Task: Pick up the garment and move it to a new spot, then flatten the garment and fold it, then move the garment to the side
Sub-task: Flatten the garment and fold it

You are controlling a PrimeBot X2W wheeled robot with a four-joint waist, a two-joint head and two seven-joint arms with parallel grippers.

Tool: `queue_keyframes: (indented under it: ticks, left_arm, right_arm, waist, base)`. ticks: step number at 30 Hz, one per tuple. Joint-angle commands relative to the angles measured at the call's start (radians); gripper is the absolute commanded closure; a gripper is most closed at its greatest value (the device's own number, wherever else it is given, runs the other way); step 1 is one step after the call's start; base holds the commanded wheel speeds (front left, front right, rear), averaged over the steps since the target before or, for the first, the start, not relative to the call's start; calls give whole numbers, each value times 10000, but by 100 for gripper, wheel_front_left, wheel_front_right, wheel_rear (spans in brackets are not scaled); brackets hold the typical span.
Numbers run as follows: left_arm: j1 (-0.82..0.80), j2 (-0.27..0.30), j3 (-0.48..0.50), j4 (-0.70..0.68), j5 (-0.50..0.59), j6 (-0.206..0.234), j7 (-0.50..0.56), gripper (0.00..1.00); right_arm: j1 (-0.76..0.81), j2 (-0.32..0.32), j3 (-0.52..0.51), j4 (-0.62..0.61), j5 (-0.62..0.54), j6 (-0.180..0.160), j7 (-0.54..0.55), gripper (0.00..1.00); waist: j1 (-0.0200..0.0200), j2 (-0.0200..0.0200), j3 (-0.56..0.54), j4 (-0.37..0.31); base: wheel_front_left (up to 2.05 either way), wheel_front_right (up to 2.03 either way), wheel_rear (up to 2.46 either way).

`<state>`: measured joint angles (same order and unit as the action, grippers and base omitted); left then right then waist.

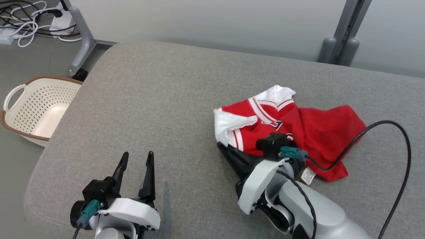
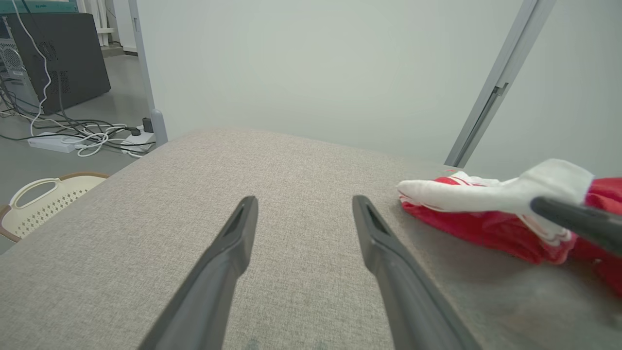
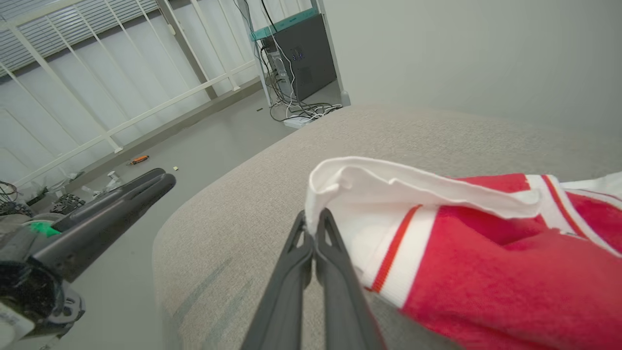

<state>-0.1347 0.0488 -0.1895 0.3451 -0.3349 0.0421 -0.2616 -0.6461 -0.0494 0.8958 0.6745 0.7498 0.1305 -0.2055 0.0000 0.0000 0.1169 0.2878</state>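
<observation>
At the tips of the right gripper (image 1: 221, 146) sits one corner of the garment (image 1: 318, 132), a red jersey crumpled on the grey cushion (image 1: 159, 99). Its two dark fingers (image 3: 291, 282) are pressed together with no gap. The white hem (image 3: 388, 180) looks pinched between them right at the tips, and from there the cloth rises in a loose fold and spreads ahead and to the gripper's right. I judge the first step to be in hand: the grasp for the pick-up is made and the lift has begun, though the bulk of the jersey rests on the cushion. The next move calls for raising the pinched corner until the trailing red cloth clears the surface, then carrying it toward the bare cushion on the gripper's left. It should go slowly, because a single-corner hold on thin fabric could slip or let the rest drag and bunch.

The right arm reaches forward low, its pale forearm angled over the cushion so the fingers are held clear of it, pointing leftward and away. The left gripper (image 1: 137, 158) hangs over bare cushion well apart from the jersey, jaws spread wide and holding nothing, with a basket (image 1: 40, 109) beyond the cushion's edge on its left
</observation>
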Motion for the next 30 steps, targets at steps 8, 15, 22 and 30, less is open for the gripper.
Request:
queue_keyframes:
  ticks: [8, 15, 22, 30]
  left_arm:
    - [143, 38, 40, 58, -15, -15, -46, 0]
    - [262, 38, 98, 79, 61, -51, -46, 0]
    - [448, 38, 174, 0, 111, -7, -46, 0]
    - [494, 38, 182, -71, 83, -1, -46, 0]
  right_arm:
    - [39, -37, 1757, -61, 802, 5, -36, 0]
    - [124, -46, 2236, -127, 1347, 3, -371, 0]
    - [355, -360, 653, 238, 473, 3, -612, 0]
    - [2160, -809, -1773, -241, -1709, 3, -607, 0]
  waist:
    - [0, 0, -152, 3]
    - [0, 0, -315, -286]
    - [0, 0, -438, -653]
    - [0, 0, -406, -864]
  base:
    - [0, 0, 0]
    - [0, 0, 0]
    - [0, 0, 0]
    - [0, 0, 0]
